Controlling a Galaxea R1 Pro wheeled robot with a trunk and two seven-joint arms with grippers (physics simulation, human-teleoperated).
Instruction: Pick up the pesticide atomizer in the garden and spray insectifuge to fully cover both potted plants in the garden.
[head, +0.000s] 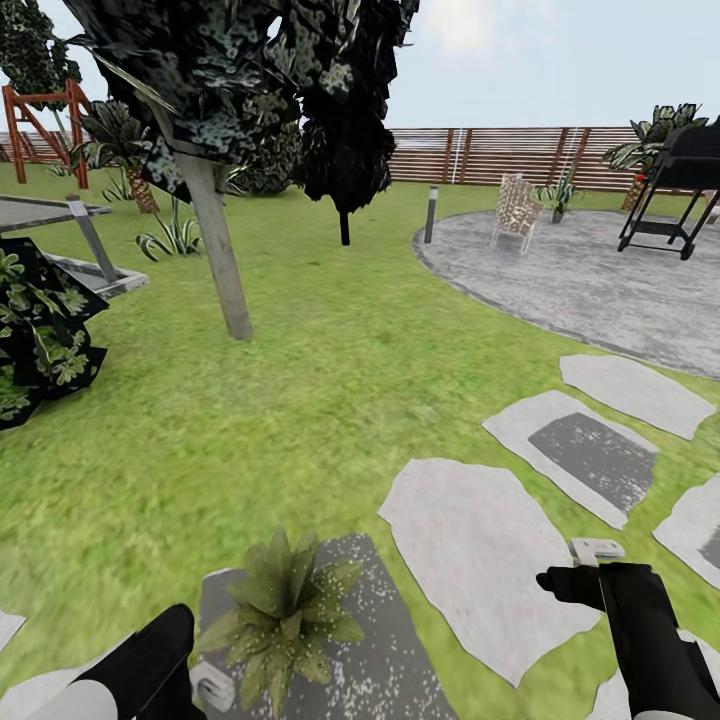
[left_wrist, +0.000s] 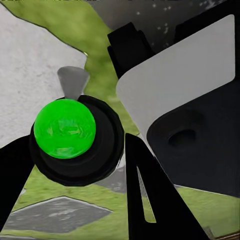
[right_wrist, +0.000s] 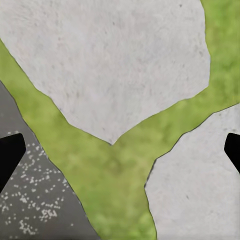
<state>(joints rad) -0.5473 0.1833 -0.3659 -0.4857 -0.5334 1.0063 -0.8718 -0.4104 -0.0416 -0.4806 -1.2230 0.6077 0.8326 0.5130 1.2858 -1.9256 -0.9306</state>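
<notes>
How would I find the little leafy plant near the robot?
Start at the round grey paved patio, then follow the pale stepping stones toward the robot. On the dark grey slab speckled with white dots sits a low rosette of pointed green leaves, far smaller than the trees.

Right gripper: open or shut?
Open. In the right wrist view, the right gripper has its fingers at opposite edges, with bare stepping stones between.

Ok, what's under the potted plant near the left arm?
The potted plant sits on a dark grey stepping stone dotted with whitish specks. Its leaves spread over the pot, so the pot and the stone directly beneath are covered.
</notes>
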